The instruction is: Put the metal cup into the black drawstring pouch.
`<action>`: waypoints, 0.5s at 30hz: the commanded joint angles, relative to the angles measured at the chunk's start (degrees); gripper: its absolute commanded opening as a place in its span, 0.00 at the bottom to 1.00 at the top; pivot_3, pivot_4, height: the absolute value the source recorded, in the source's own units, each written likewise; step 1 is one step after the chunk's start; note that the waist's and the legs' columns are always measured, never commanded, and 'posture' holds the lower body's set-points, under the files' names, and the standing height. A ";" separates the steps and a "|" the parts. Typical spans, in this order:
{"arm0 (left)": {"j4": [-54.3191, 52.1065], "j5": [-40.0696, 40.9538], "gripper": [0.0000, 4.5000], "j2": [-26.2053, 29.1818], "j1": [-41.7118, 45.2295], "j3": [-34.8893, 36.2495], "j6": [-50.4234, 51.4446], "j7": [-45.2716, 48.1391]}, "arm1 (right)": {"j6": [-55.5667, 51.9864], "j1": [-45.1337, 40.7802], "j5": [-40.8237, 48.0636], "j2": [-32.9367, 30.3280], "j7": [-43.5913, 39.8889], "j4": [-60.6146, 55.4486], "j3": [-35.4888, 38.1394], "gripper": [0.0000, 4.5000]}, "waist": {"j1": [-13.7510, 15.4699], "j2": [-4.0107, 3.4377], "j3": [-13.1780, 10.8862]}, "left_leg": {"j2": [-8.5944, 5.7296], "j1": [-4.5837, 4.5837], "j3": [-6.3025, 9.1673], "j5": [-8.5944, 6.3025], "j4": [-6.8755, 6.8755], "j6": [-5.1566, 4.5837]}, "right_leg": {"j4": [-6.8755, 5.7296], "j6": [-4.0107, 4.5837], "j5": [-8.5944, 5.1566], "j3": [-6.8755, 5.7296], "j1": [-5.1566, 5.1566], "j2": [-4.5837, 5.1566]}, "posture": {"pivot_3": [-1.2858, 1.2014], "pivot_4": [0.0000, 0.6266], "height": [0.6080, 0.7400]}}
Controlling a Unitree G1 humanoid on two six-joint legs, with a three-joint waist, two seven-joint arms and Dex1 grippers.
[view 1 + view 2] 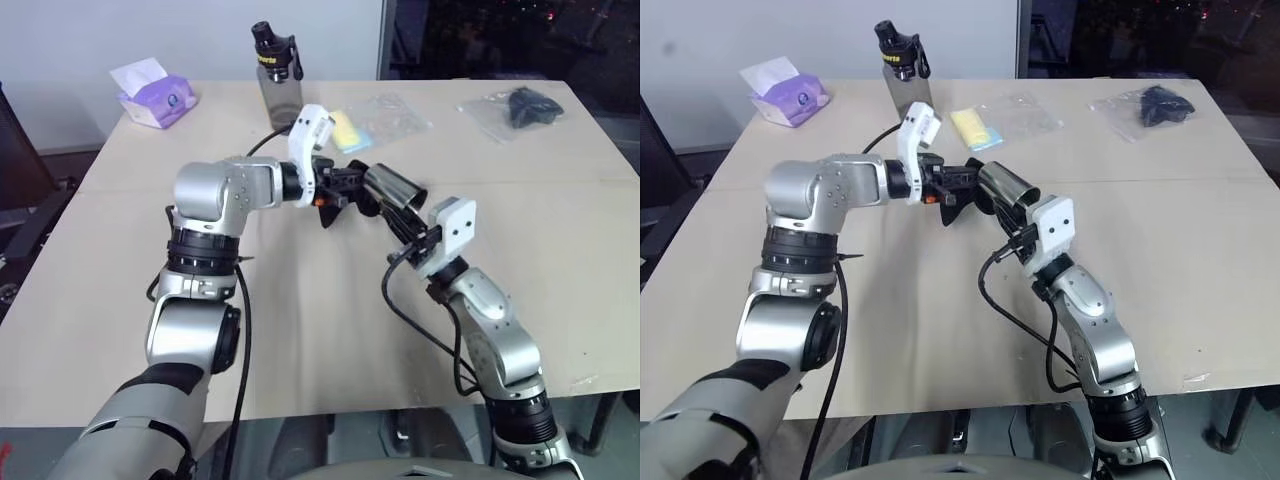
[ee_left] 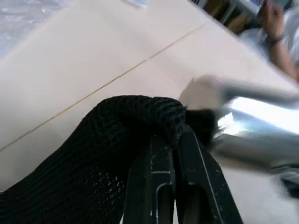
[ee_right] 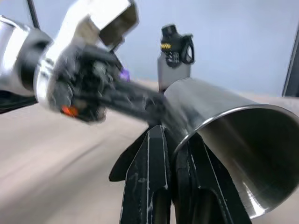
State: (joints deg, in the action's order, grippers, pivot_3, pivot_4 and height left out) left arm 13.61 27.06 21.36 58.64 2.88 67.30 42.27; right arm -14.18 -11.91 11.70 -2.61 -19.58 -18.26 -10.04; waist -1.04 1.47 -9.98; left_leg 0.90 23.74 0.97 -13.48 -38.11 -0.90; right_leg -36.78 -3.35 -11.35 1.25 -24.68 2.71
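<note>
Above the middle of the tabletop [image 1: 120,260] the two arms meet. On the robot's left, the left gripper [image 2: 174,140] has its jaws clenched on a fold of the black drawstring pouch [image 2: 107,158], which hangs off the surface. On the robot's right, the right gripper [image 3: 175,149] has its jaws pinched on the rim of the metal cup [image 1: 392,188], one finger inside the wall and one outside. That cup lies tipped on its side in the air, its closed end just beside the pouch; whether they touch I cannot tell. Along the far edge stand a grey water bottle [image 1: 276,72] with a black cap and a purple tissue pack [image 1: 155,95]. Near them lie a yellow item in a clear bag [image 1: 375,120] and a dark bundle in clear plastic [image 1: 518,108].
</note>
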 commanded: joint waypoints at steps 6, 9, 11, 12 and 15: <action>0.65 6.75 0.00 -3.07 4.63 7.29 7.59 -3.72 | 1.90 -0.66 3.05 1.49 -1.41 1.30 0.32 0.01 | -0.06 0.00 0.00 | 0.00 0.00 0.01 0.00 0.00 0.00 | 0.00 0.00 0.00 0.00 0.00 0.00 | 0.52 0.24 1.00; -0.05 7.52 0.00 -3.22 4.31 7.14 8.56 -4.08 | 2.83 -2.13 4.07 2.72 -0.73 2.12 1.38 0.01 | -0.08 0.00 0.00 | 0.00 -0.02 0.02 0.00 0.00 0.00 | -0.02 0.00 0.00 0.00 0.00 0.00 | 0.52 0.24 1.00; -0.33 7.97 0.00 -3.14 4.03 7.21 9.15 -4.43 | 3.23 -2.82 5.76 4.06 -0.27 2.24 2.56 0.01 | -0.06 0.00 0.00 | 0.00 -0.02 0.03 0.00 0.00 0.00 | -0.02 0.00 0.00 0.00 0.00 0.00 | 0.52 0.24 1.00; -0.36 8.17 0.00 -3.08 3.99 7.21 9.29 -4.55 | 2.98 -2.94 7.05 4.79 -0.32 2.10 3.13 0.01 | -0.05 0.00 0.00 | 0.00 -0.01 0.04 0.00 0.00 0.01 | -0.02 0.00 0.00 0.00 0.00 0.00 | 0.52 0.24 1.00; -0.27 8.71 0.00 -2.76 3.94 6.99 9.20 -4.78 | 2.04 -3.02 10.48 6.53 -0.59 1.85 4.29 0.01 | -0.01 0.00 0.00 | 0.00 -0.01 0.03 0.00 0.01 0.01 | -0.01 0.00 0.01 0.00 0.00 0.01 | 0.52 0.24 1.00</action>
State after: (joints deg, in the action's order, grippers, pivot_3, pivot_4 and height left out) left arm 14.71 34.63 18.20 61.09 9.30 75.97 37.56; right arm -13.25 -13.56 19.69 3.11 -19.71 -13.85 -6.51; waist -1.05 1.47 -9.98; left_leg 0.90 23.74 1.00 -13.48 -38.10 -0.89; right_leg -36.79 -3.35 -11.34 1.25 -24.68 2.72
